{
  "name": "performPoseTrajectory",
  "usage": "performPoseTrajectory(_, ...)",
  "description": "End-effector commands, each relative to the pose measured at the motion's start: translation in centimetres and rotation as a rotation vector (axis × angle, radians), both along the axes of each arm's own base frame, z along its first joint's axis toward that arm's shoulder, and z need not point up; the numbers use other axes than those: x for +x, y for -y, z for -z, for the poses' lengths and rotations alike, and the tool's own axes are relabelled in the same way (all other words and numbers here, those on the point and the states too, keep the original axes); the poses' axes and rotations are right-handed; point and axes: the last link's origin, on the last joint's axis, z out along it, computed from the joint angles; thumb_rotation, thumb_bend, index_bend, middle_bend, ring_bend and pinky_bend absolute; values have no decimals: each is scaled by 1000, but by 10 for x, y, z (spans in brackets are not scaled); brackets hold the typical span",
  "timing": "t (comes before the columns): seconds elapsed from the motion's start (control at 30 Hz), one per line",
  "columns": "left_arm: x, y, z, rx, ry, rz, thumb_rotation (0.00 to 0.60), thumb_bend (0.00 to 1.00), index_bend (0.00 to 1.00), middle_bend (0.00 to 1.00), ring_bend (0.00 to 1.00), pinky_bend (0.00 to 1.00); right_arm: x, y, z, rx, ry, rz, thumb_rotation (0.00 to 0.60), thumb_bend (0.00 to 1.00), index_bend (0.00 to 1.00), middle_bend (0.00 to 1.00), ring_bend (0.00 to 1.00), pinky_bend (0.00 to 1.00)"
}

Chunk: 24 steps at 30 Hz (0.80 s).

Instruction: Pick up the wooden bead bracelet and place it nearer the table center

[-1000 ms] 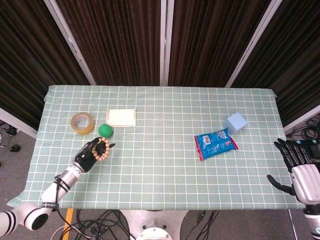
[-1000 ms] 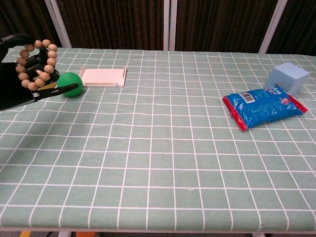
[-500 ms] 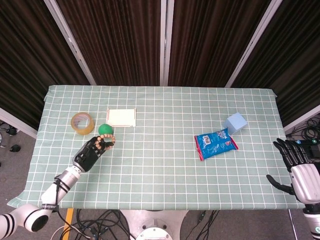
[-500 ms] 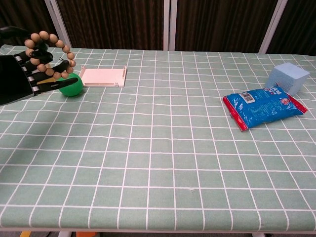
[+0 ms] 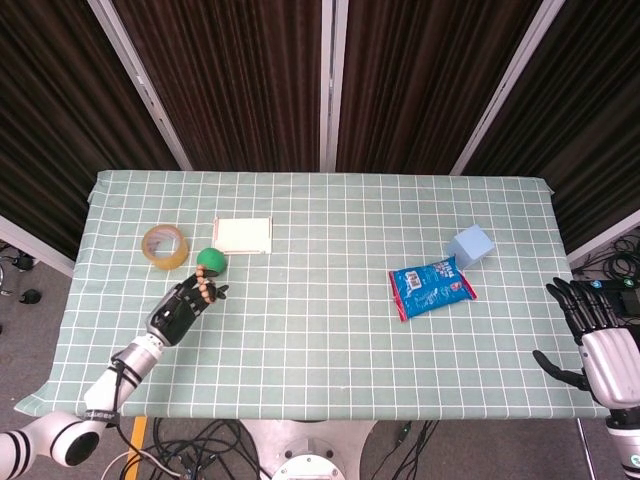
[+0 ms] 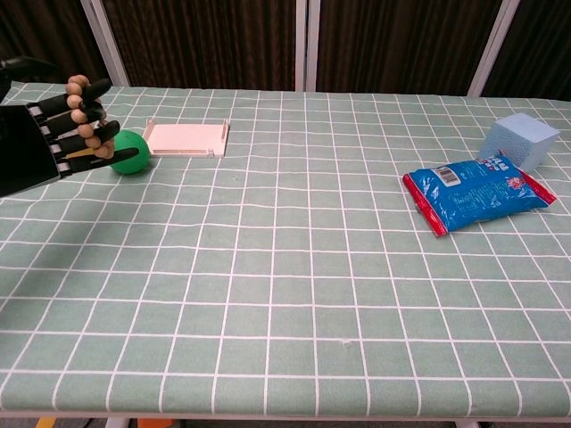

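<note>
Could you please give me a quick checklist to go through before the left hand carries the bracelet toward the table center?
1. Bracelet held among the left hand fingers: ok.
2. Grip firm enough for carrying: cannot tell by sight.
3. Green ball well below the raised hand: ok.
4. Table center bare for placing: ok.
5. Right hand at the far edge, out of the way: ok.

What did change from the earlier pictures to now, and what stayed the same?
The left hand still holds the wooden bead bracelet, but the loop, earlier hanging open over the fingers, now lies bunched against them. The right hand, snack bag, blue cube and tape roll stayed put.
</note>
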Motion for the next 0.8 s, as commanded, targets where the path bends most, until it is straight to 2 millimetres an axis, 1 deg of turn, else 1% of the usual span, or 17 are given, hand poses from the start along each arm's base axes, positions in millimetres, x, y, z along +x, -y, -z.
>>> performPoseTrajectory(0.03,2,2,1,-10,-6,11,351,449,351,617,462,85,0,0,0,0,0,1,600,103,0,48,0,0)
performPoseTrajectory(0.1,4,3,2,-17,0,17,355,436,352,640,480,85,0,-1,0,1,1,1,600,103,0,48,0,0)
performPoseTrajectory(0.13,4,4,3,-21,0,24,351,411,366,653,495,84,0,-1,0,0,1,1,600,103,0,48,0,0)
performPoseTrajectory(0.17,5,4,3,-19,-6,32,334,375,385,658,502,84,0,-1,0,0,1,0,600,103,0,48,0,0)
performPoseTrajectory(0.2,5,5,3,-13,-12,39,316,345,401,660,504,83,0,-1,0,-1,0,0,600,103,0,48,0,0)
performPoseTrajectory(0.27,7,5,4,-1,-27,56,234,248,442,661,504,80,0,-1,-1,-1,-1,-1,600,103,0,48,0,0)
performPoseTrajectory(0.33,8,5,5,10,-35,67,184,200,464,662,504,76,0,-1,-1,-2,-1,-2,600,102,0,48,0,0)
performPoseTrajectory(0.37,10,6,5,12,-38,73,174,192,477,665,504,74,0,-1,-1,-3,-2,-3,600,102,0,48,0,0)
performPoseTrajectory(0.47,13,5,7,13,-41,80,175,191,529,690,509,71,0,-2,-2,-7,-2,-5,600,103,0,48,0,0)
performPoseTrajectory(0.5,14,5,7,16,-46,88,195,199,550,705,517,70,0,-2,-2,-7,-2,-4,600,103,0,48,0,0)
performPoseTrajectory(0.57,15,4,9,32,-73,111,244,239,587,737,538,69,0,-2,-2,-5,-2,-3,600,103,0,48,0,0)
performPoseTrajectory(0.67,16,3,13,58,-129,141,259,301,661,793,580,69,0,-3,-2,-5,-2,-3,600,102,0,48,0,0)
performPoseTrajectory(0.73,16,3,16,69,-164,157,268,334,687,812,597,69,0,-3,-2,-7,-2,-4,600,101,0,48,0,0)
performPoseTrajectory(0.8,17,4,20,76,-191,170,278,387,697,826,606,69,1,-4,-3,-10,-2,-5,600,101,0,48,0,0)
